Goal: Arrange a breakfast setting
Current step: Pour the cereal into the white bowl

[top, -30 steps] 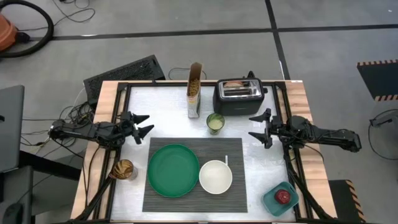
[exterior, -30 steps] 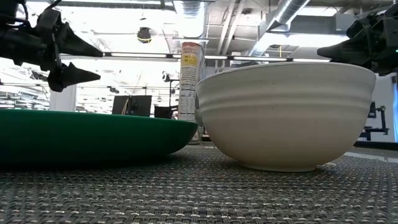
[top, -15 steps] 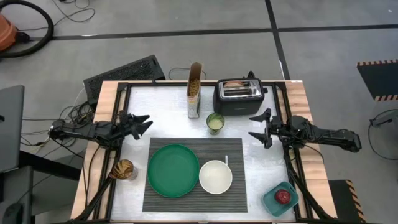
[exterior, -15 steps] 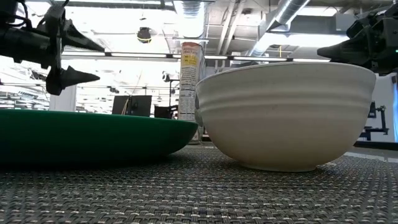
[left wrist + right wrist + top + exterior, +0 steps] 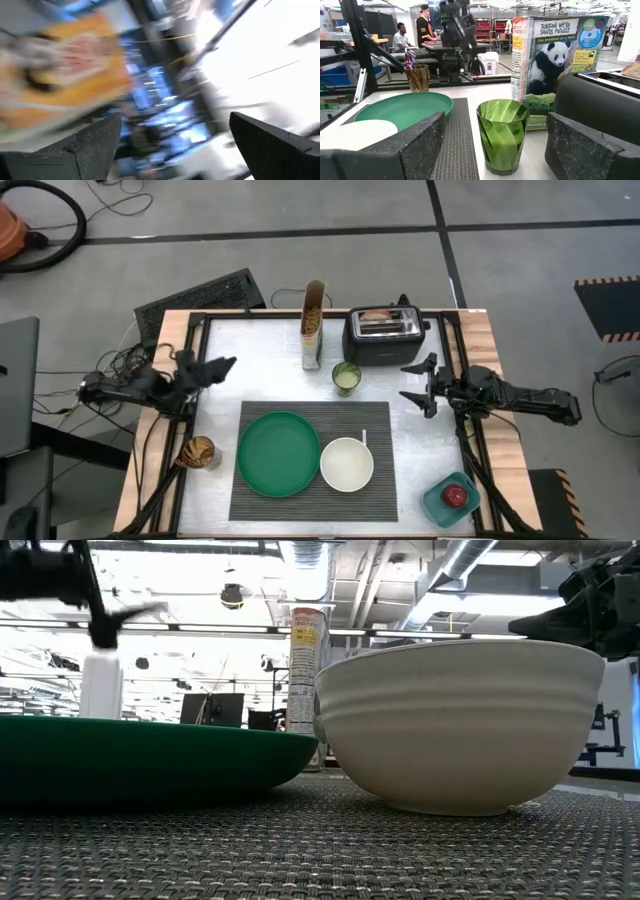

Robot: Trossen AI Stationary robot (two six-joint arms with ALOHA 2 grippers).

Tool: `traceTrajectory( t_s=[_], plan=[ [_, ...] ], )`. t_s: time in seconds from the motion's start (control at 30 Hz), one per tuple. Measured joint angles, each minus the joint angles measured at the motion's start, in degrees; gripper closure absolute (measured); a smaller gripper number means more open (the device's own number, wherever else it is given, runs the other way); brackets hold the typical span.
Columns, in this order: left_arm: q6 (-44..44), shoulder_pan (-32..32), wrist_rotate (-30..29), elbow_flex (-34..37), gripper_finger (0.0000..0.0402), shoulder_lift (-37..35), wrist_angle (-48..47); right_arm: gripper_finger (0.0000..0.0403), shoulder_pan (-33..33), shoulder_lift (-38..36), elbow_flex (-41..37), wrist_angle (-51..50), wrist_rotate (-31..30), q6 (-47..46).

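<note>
Overhead, the dark ribbed placemat (image 5: 312, 470) lies at the table's six o'clock, and on it sit the round green plate (image 5: 278, 453) at its nine o'clock side and the smaller white bowl (image 5: 347, 463) just at the plate's three o'clock, the two rims touching or nearly so. A thin pale handle, probably the spoon (image 5: 364, 438), pokes out from the bowl's one o'clock edge; its colours cannot be made out. The red apple (image 5: 457, 496) rests inside a teal square container (image 5: 449, 500) off the mat, at the table's four o'clock corner. A tan bagel (image 5: 379, 317) shows in the slots of the black toaster (image 5: 381, 337) at the table's one o'clock. Beside the toaster at its nine o'clock stands the open cereal box (image 5: 313, 325) with yellow cereal pieces (image 5: 314, 311) visible in its top, and a green cup (image 5: 346, 377) stands just below them, toward the mat. A brown jar (image 5: 199, 451) stands at the table's eight o'clock edge.

The left gripper (image 5: 215, 369) hovers at the table's ten o'clock edge, fingers spread, grasping nothing. The right gripper (image 5: 417, 385) hovers at three o'clock, fingers spread wide toward the cup, released and empty.
</note>
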State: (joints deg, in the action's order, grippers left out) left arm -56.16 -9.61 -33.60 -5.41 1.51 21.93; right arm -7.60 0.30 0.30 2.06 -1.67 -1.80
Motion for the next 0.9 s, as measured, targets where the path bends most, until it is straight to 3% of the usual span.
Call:
traceTrajectory(
  t_s=[0.07,0.17,0.33,0.43,0.67,0.8,0.9],
  plan=[
    [1.03,0.00,1.43,-1.45,0.0047,2.44,6.23,0.0029,0.02,0.02,-0.01,0.40,0.00,-3.36],
    [10.33,0.00,-1.32,-7.31,0.0047,8.49,10.44,0.0029,0.11,0.00,-0.02,1.60,0.00,-13.82],
    [30.33,0.00,-4.37,-20.33,0.0047,21.39,8.99,0.0029,0.00,0.02,-0.01,1.28,-1.38,-30.29],
    [36.40,0.01,-4.82,-28.87,0.0047,28.48,1.15,0.0029,0.00,0.00,0.00,1.80,-1.40,-34.12],
    [31.55,0.00,-10.22,-47.31,0.0047,48.20,-30.95,0.0029,-0.04,0.02,0.00,1.66,-1.40,-41.75],
    [30.12,0.00,-16.48,-51.33,0.0047,59.40,-36.00,0.0029,0.07,0.02,0.00,1.62,-1.40,-41.77],
    [27.52,0.57,-18.01,-51.53,0.0047,67.29,-36.39,0.0029,0.07,0.02,0.00,1.50,-1.40,-41.67]
  ],
)
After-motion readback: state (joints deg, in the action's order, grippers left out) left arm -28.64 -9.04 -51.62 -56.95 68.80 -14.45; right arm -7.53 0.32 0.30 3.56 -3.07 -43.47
